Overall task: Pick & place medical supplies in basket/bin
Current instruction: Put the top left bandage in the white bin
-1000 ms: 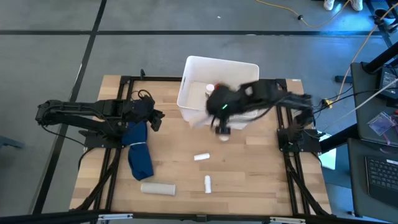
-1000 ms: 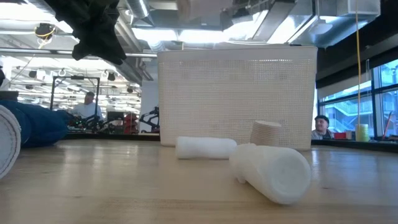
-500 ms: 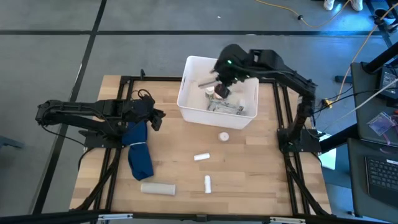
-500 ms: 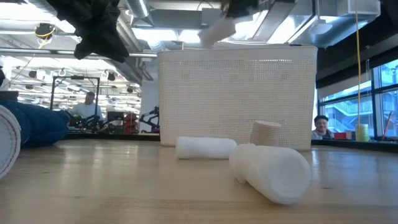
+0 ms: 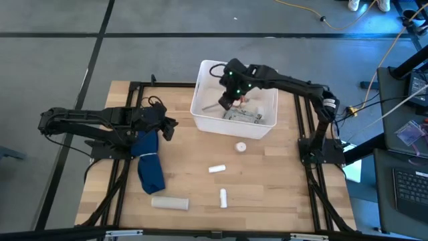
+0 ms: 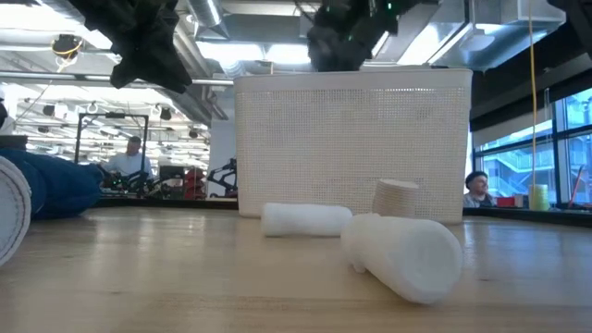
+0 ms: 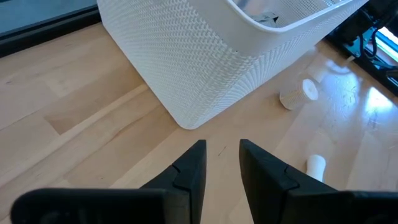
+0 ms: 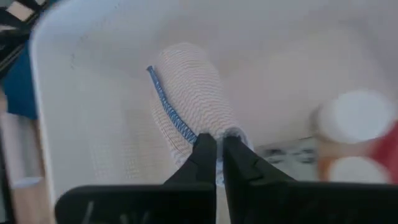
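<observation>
The white tub [image 5: 234, 65] stands at the table's far middle, with a red-orange bottle [image 8: 388, 149], white caps and a grey blister pack [image 5: 242, 115] inside. My right gripper [image 5: 224, 100] reaches down into the tub's left part, shut on a white woven bandage roll [image 8: 189, 102] that has a blue edge thread. My left gripper [image 7: 222, 158] hovers open above the table left of the tub, next to the blue cloth [image 5: 150, 167]. A small white roll [image 5: 241, 146], two white tubes [image 5: 215, 169] [image 5: 223, 197] and a bigger white roll [image 5: 169, 202] lie on the wood. My right gripper pinches the bandage roll's end [image 8: 235, 134] between its two fingers, which lie along the roll. The roll sticks out ahead of the fingers inside the tub; whether its far end rests on the tub's floor, I cannot tell.
The tub's high perforated wall [image 6: 351, 139] rises behind the loose supplies. Dark arm frames run along both table sides. The blue cloth lies on the table beside the left frame. People sit in the room behind the table.
My right gripper has carried the white roll over the near wall toward the far edge, then shifted left and sunk below the rim. The roll, seen above the rim half a second ago, is now inside the tub.
</observation>
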`<action>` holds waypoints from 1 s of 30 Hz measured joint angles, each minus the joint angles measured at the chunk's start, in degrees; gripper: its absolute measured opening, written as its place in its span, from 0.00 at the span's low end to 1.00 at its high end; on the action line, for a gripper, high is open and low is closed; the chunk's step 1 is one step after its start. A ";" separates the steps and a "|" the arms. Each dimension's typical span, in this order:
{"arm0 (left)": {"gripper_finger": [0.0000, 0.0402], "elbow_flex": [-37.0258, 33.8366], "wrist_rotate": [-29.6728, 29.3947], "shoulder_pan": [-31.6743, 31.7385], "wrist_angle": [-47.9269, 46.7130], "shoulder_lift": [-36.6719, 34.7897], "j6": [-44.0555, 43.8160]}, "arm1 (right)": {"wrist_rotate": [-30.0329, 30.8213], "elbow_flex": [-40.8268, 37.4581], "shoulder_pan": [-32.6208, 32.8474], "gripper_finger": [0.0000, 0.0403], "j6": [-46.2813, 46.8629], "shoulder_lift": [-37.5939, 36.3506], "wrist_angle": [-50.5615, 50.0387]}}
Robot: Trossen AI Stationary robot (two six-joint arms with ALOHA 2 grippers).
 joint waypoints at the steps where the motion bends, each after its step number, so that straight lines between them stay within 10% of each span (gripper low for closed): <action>1: 0.23 0.00 0.00 0.02 0.00 0.00 0.00 | -1.26 -1.74 -0.10 0.01 1.22 0.00 1.65; 16: 0.23 0.00 0.00 0.02 -0.02 0.00 1.51 | -9.37 -19.91 -0.44 0.07 11.84 0.00 13.71; 30: 0.23 0.00 0.00 0.02 -0.02 0.00 1.46 | -11.14 -20.97 -0.42 0.29 10.01 0.00 13.82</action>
